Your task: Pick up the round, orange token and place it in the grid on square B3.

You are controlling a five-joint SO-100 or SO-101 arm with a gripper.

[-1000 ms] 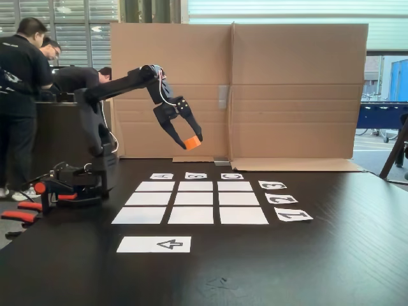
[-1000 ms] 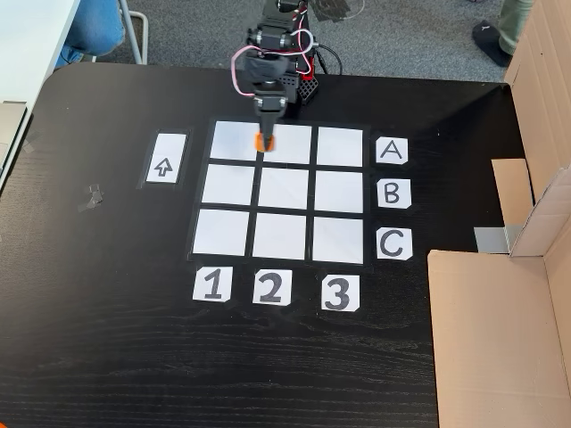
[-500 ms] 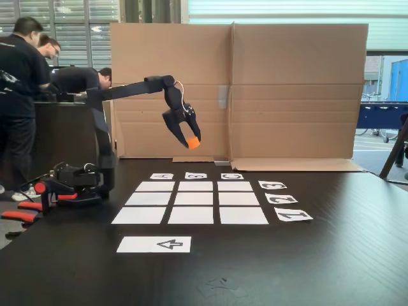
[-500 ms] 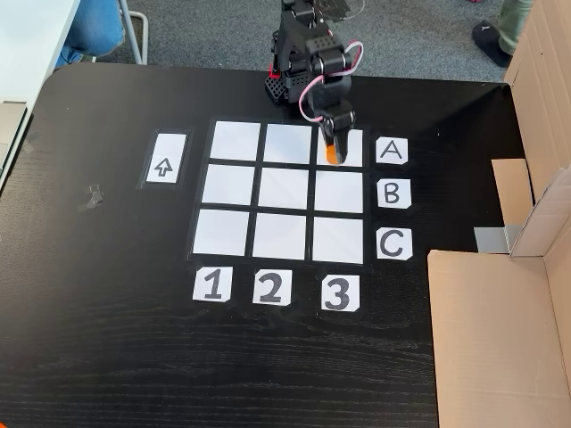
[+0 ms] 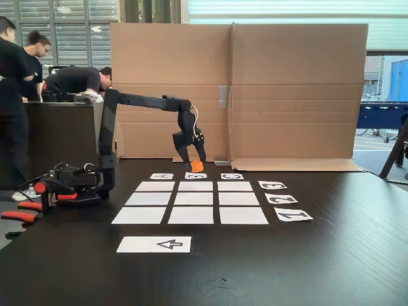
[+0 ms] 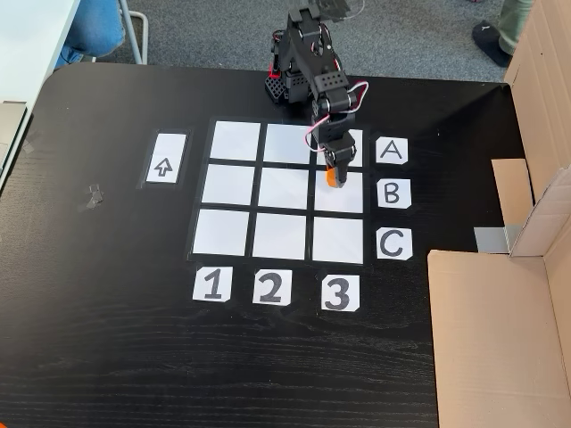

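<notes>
I take the grid (image 6: 231, 185), nine blank white paper rectangles on the black table (image 6: 107, 339), as my landmark and read the top-down fixed view from left to right.

Left of the grid: a single white sheet with a black arrow (image 6: 164, 159), lying clear of it. Not part of the job.

Below the grid: small white number cards 1 (image 6: 212, 285), 2 (image 6: 271, 287) and 3 (image 6: 340, 293), one under each column.

Over the grid's right-hand column: the black two-finger gripper (image 6: 333, 176), reaching in from the arm base beyond the grid's top edge. Its jaws are closed on the small bright orange round token (image 6: 333, 177). In the side-on fixed view the token (image 5: 197, 166) hangs clear above the table surface, so it is not yet set down.

Beneath the token: square B3 (image 6: 343, 196), the blank rectangle of the middle row and right column. The token sits over its upper edge, near the border with the rectangle above.

Right of the grid: letter cards A (image 6: 391, 151), B (image 6: 393, 193) and C (image 6: 393, 243), one per row. Brown cardboard panels (image 6: 500, 330) lie further right.

Progress, my estimate: pick-up done, carry nearly done. Left to do: nudge toward the middle of B3, lower, release, withdraw.
</notes>
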